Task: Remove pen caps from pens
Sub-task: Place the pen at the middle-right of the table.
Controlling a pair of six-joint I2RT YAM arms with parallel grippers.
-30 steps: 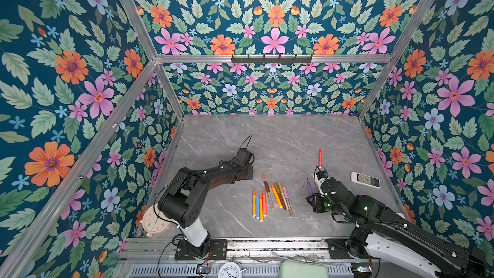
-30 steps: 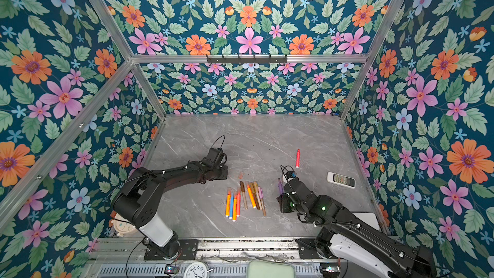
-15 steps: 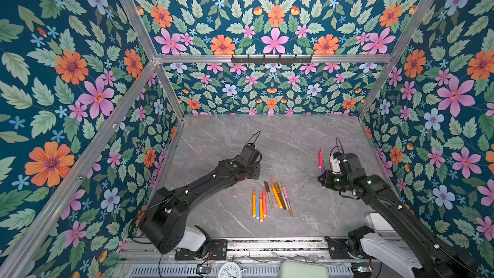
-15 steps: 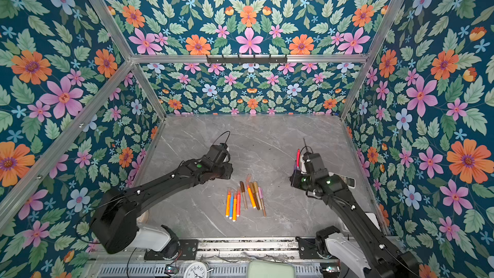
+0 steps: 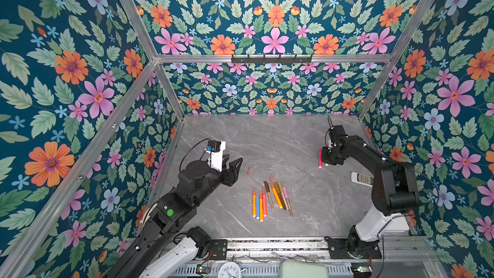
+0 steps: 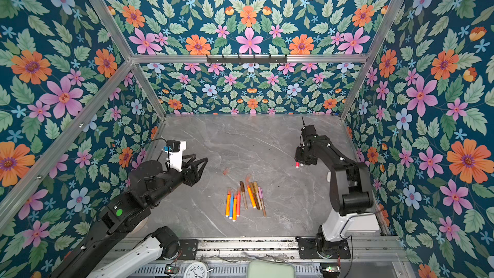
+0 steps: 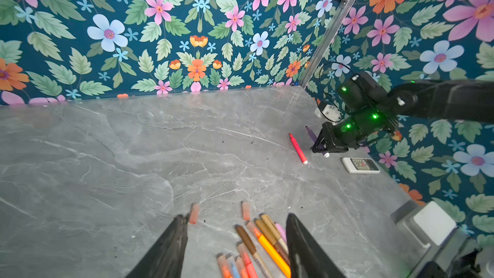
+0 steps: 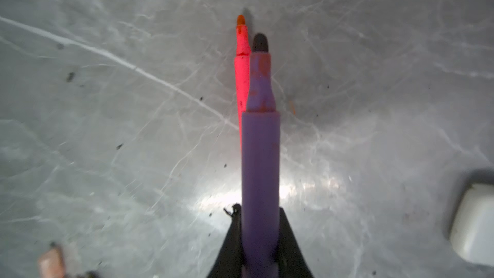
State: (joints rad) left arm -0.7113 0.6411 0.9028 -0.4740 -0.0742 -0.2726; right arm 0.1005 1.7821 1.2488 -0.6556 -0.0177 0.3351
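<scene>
My right gripper (image 8: 260, 215) is shut on a purple pen (image 8: 260, 156) whose dark tip is bare. It holds the pen low over the grey table at the back right (image 5: 328, 159), right beside a red pen (image 5: 320, 158) that lies uncapped on the table. My left gripper (image 7: 235, 217) hangs open and empty above the table's left middle (image 5: 234, 159). Two orange-red pen caps (image 7: 194, 213) (image 7: 245, 210) lie loose just past its fingertips. Several capped pens (image 5: 270, 199) lie in a row at the front centre, in both top views.
A white remote control (image 5: 362, 178) lies by the right wall, close to my right arm. A white box (image 7: 433, 223) sits at the front right corner. Flowered walls close in three sides. A small clock (image 5: 230, 270) rests on the front rail.
My left arm has risen and its jaws have opened wider. My right gripper has carried the purple pen from the front toward the back right, up beside the red pen.
</scene>
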